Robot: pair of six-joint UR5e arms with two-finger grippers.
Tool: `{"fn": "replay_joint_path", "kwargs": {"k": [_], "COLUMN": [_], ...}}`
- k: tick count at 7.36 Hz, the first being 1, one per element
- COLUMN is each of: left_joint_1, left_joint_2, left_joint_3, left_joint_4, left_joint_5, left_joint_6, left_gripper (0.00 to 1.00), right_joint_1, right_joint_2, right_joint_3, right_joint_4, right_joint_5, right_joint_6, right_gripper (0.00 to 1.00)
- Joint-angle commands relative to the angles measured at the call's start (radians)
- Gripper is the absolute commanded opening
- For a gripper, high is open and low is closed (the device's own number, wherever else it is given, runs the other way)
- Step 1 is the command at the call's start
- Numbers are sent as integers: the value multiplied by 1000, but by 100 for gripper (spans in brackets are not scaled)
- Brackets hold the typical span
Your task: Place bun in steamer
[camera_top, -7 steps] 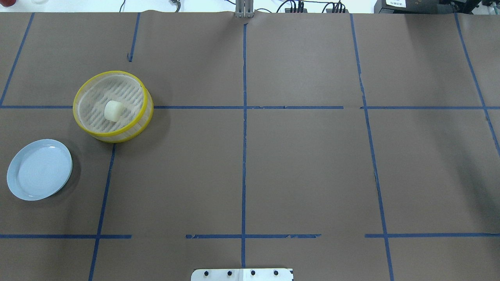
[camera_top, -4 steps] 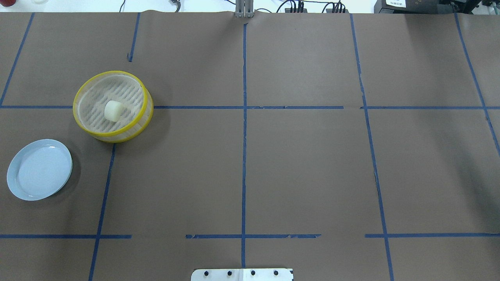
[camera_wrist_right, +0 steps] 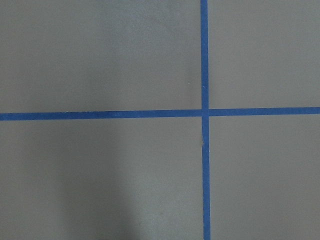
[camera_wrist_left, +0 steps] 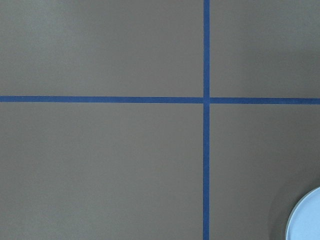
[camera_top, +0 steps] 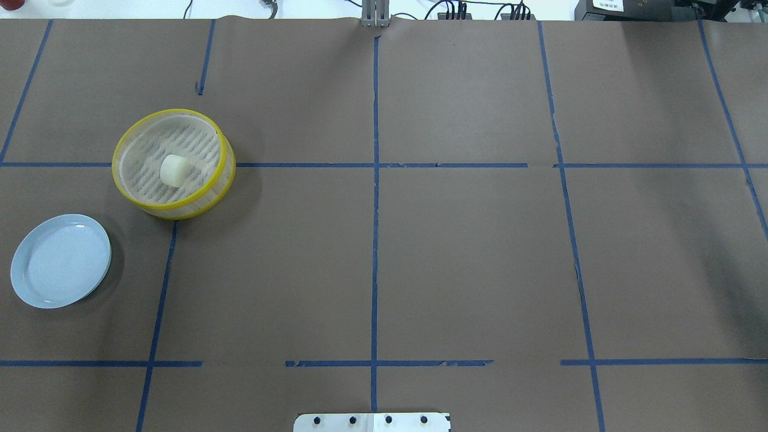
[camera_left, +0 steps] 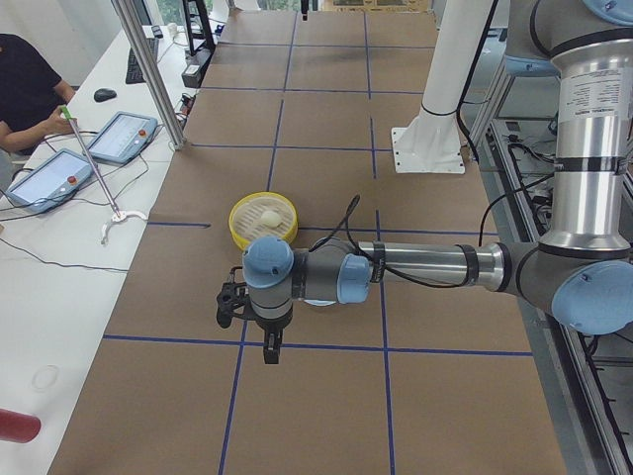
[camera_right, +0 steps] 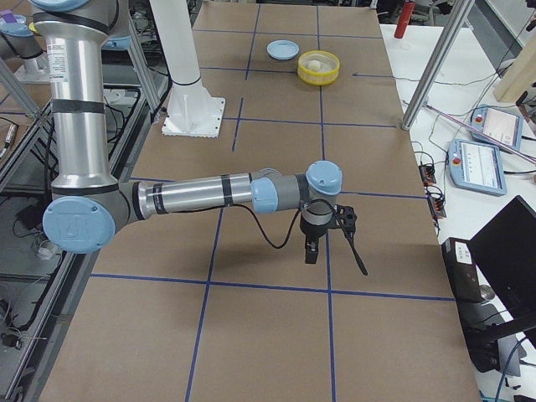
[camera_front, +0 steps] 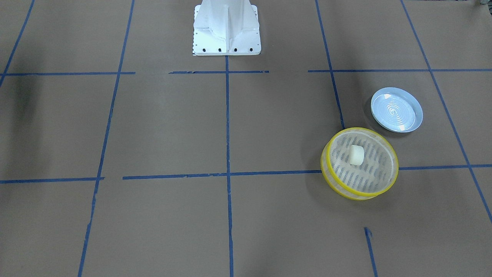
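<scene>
The cream-white bun (camera_top: pixel 174 170) lies inside the yellow-rimmed steamer (camera_top: pixel 223 174) on the table's left side, near its middle; it also shows in the front view (camera_front: pixel 356 154) within the steamer (camera_front: pixel 361 129). My left gripper (camera_left: pixel 268 346) shows only in the exterior left view, hanging above the brown paper to the left of the steamer (camera_left: pixel 237 226). My right gripper (camera_right: pixel 311 251) shows only in the exterior right view, far from the steamer (camera_right: pixel 319 77). I cannot tell whether either gripper is open or shut. Neither holds anything that I can see.
An empty pale blue plate (camera_top: pixel 60 261) sits near the steamer, toward the robot; its edge shows in the left wrist view (camera_wrist_left: pixel 307 220). Blue tape lines cross the brown paper. The white robot base (camera_front: pixel 226 27) stands at the table's near edge.
</scene>
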Motion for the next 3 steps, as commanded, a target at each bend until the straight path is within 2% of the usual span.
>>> {"fn": "replay_joint_path", "kwargs": {"k": [1, 3], "left_joint_1": [0, 0], "left_joint_2": [2, 1], "left_joint_3": [1, 11], "left_joint_4": [0, -3], "left_joint_5": [0, -2], "left_joint_6": [1, 4], "left_gripper": [100, 100], "right_joint_1": [0, 0], "right_joint_2": [0, 0], "right_joint_3": [0, 0], "right_joint_4": [0, 0], "right_joint_5": [0, 0], "right_joint_6": [0, 1], "right_gripper": [100, 100]}}
